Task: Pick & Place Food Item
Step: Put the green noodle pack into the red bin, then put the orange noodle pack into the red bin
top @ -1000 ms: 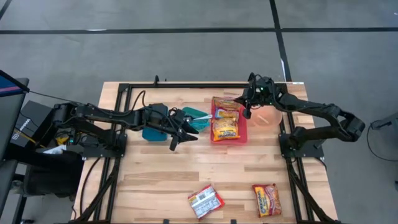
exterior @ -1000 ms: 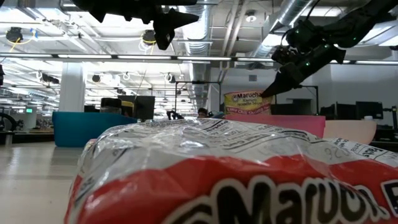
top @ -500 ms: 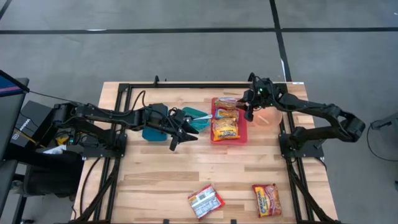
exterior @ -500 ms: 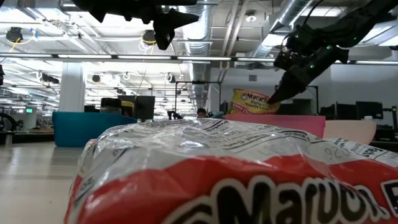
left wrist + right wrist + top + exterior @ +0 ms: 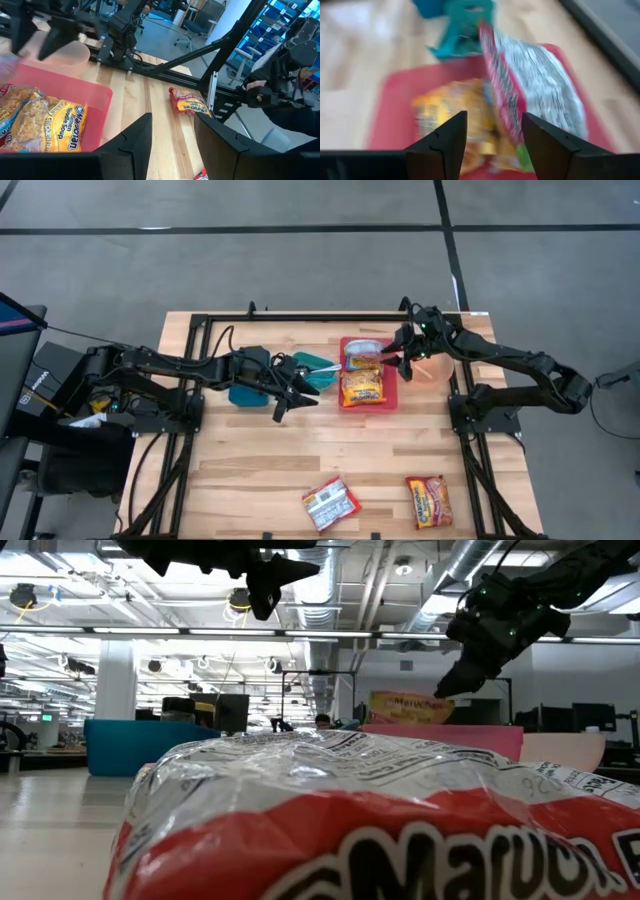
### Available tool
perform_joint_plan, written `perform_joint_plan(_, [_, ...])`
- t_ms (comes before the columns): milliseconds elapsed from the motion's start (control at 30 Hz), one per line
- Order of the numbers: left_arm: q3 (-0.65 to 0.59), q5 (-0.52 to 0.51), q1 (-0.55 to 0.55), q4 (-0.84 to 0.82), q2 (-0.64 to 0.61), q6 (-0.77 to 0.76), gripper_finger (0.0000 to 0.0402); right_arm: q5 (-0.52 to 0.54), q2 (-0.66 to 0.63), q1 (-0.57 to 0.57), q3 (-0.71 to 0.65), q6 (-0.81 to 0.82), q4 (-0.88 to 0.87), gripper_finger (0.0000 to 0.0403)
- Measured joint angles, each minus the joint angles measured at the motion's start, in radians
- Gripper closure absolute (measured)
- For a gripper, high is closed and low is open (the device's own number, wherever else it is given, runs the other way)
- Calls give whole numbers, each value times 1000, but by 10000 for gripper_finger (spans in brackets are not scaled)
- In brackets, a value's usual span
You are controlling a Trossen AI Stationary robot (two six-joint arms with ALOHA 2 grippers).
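I'm seeing the right gripper (image 5: pixel 403 361) hovering open, holding nothing, over the red tray (image 5: pixel 391 385); a noodle pack (image 5: pixel 535 90) is leaning there, blurred. Left gripper (image 5: pixel 284 409) is waiting part-open, empty.

Four cameras on one wooden slatted table (image 5: pixel 260 470).

The high camera looks straight down from far above and takes in the whole table with both arms. The low camera sits at table height, very close behind a crinkled red and white noodle packet (image 5: pixel 330 830), and faces level into the room. Each wrist camera looks forward between its own dark fingers, from near. The flat red plastic tray (image 5: pixel 391 388) appears in all four views (image 5: pixel 55 92) (image 5: pixel 395 95) (image 5: pixel 470 737).
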Motion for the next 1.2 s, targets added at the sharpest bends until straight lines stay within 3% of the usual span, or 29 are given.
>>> perform_joint_plan(100, [0, 0, 0, 0, 0, 0, 260, -70, 0, 0, 0, 40, -1, 223])
perform_joint_plan(467, [0, 0, 0, 0, 0, 0, 260, -44, -3, -4, 0, 45, 25, 256])
perform_joint_plan(833, [0, 0, -24, -2, 0, -34, 260, -46, -3, 7, 81, 221, 34, 280])
perform_joint_plan(1200, [0, 1, -138, -9, 0, -37, 260, -49, -3, 107, 183, 333, -163, 283])
